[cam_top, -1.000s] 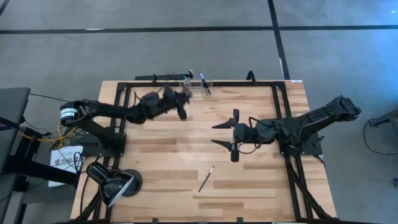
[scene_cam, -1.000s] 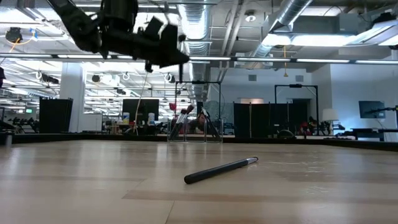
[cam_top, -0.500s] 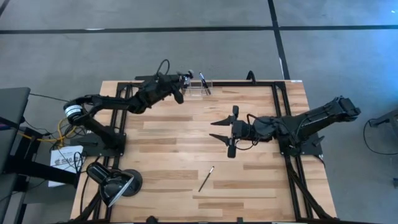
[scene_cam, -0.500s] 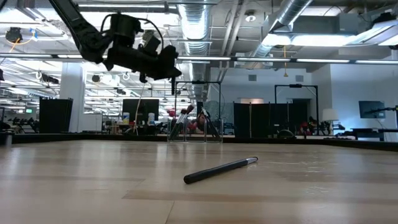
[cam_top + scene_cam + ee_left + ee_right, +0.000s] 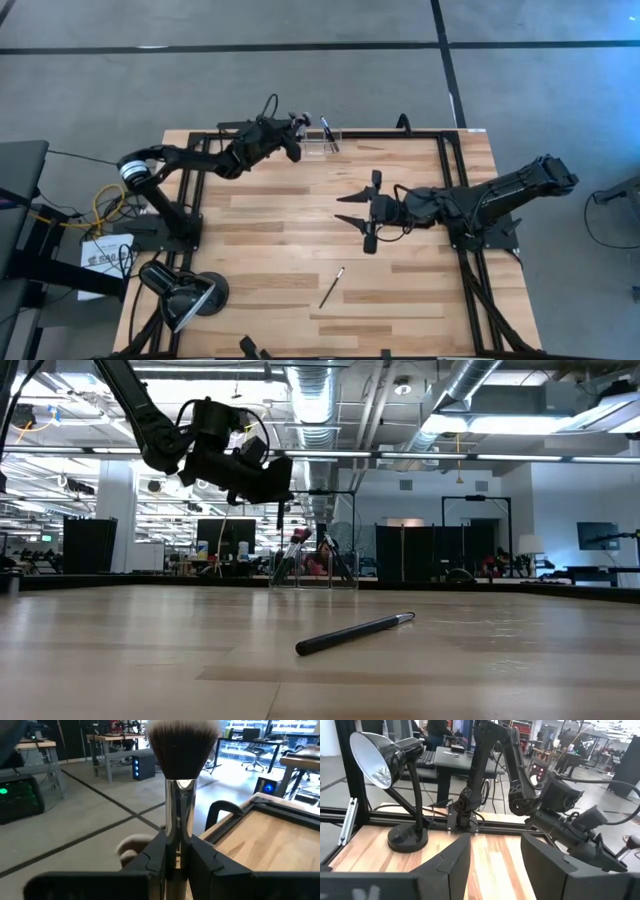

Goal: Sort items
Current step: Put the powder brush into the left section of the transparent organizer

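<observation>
Holding: the left gripper (image 5: 177,860) clamps a brush (image 5: 180,780) by its silver ferrule, the fingers (image 5: 150,862) pressed against both sides.
Held brush: it has a dark bristle head with pale tips, pointing up, across the fingers.
Left gripper position: raised above the table's (image 5: 270,250) far edge, just beside the clear holder (image 5: 322,140), as seen in the high view.
Left gripper, low view: the gripper (image 5: 278,485) hangs above the holder (image 5: 312,565), with a thin dark rod pointing down from it; contact with the holder cannot be told.
Holder: clear, standing at the middle of the far edge, with several brushes (image 5: 298,545) standing tilted inside it; their number cannot be told.
Right gripper: the right gripper (image 5: 366,210) sits over the table centre with its fingers (image 5: 452,862) partly open and nothing between them.
Right gripper height: it does not show in the low view, but it is well above the wood.
Loose brush: one slim dark brush (image 5: 332,287) lies flat on the wood nearer the front edge, diagonal, well apart from both grippers.
Loose brush, low view: the same brush (image 5: 355,633) rests alone on the surface, dark handle toward the camera, lighter tip away.
Lamp: a black lamp (image 5: 180,292) stands at the front left corner; in the right wrist view its round head (image 5: 377,760) faces the table.
</observation>
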Robot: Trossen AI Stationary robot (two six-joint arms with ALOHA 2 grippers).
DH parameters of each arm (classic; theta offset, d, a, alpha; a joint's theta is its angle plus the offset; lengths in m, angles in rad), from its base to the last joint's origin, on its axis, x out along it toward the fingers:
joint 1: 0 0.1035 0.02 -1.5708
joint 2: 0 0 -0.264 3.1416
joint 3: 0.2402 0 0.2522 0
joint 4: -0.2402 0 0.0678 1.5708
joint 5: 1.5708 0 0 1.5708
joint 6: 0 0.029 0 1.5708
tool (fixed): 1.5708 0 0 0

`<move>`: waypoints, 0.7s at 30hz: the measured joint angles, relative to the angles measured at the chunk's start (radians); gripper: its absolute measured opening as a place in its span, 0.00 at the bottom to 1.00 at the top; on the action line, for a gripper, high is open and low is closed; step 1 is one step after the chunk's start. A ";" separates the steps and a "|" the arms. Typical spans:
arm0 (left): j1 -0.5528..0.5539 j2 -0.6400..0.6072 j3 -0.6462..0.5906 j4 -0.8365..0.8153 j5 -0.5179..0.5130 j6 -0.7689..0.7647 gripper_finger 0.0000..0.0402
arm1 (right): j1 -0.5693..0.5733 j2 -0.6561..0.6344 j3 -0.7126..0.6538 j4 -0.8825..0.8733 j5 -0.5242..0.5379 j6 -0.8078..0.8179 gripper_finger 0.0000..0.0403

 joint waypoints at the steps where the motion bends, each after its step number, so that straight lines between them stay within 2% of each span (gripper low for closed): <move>1: 0.008 0.003 0.000 -0.001 0.002 0.000 0.12 | -0.001 0.000 0.000 0.000 0.000 0.003 0.41; 9: 0.062 0.006 0.000 0.000 0.016 -0.022 0.12 | -0.001 0.000 0.000 0.000 0.000 0.007 0.40; 21: 0.070 0.015 0.014 -0.007 0.006 -0.040 0.12 | -0.008 0.000 0.000 0.004 0.000 0.041 0.39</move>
